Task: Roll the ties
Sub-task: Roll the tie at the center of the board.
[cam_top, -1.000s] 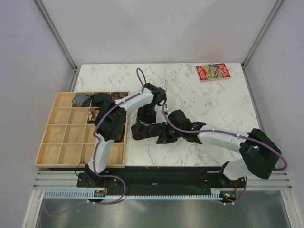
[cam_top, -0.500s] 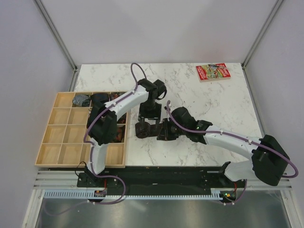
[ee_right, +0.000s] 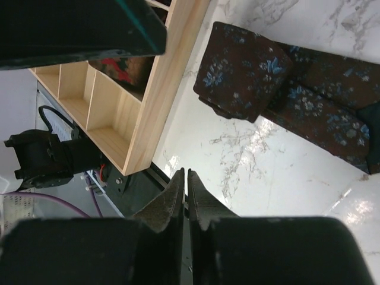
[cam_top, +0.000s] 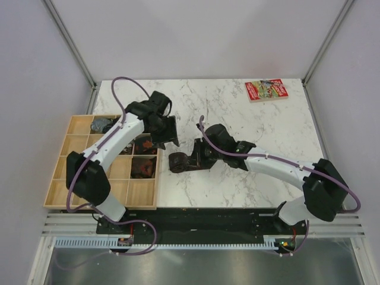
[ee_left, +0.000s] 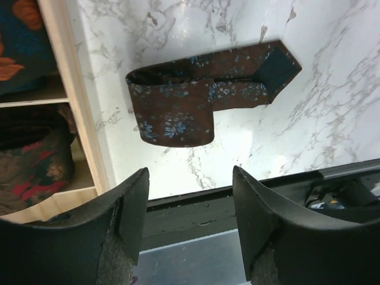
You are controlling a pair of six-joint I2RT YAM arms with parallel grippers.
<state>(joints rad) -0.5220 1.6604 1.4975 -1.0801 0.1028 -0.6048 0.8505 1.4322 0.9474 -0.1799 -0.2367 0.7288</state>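
One tie [ee_left: 178, 107] lies on the marble, dark brown with small blue flowers. It is partly rolled at one end, and its pointed tail [ee_left: 276, 65] lies flat. The same tie shows in the top view [cam_top: 177, 162] and the right wrist view [ee_right: 246, 71]. My left gripper [ee_left: 190, 172] is open and empty, hanging above and clear of the tie [cam_top: 171, 136] near the tray's right edge. My right gripper [ee_right: 187, 173] is shut with nothing between its fingers, just right of the roll [cam_top: 197, 160] and not touching it.
A wooden compartment tray [cam_top: 77, 178] sits at the left, with rolled ties [cam_top: 142, 167] in some cells. Its edge [ee_right: 172, 77] runs close to the tie. A red printed booklet [cam_top: 266, 90] lies at the back right. The table's front edge [ee_left: 237, 190] is near.
My left arm has lifted off the tie and swung left and back toward the tray, its jaws open. My right gripper stayed beside the tie, which now lies free.
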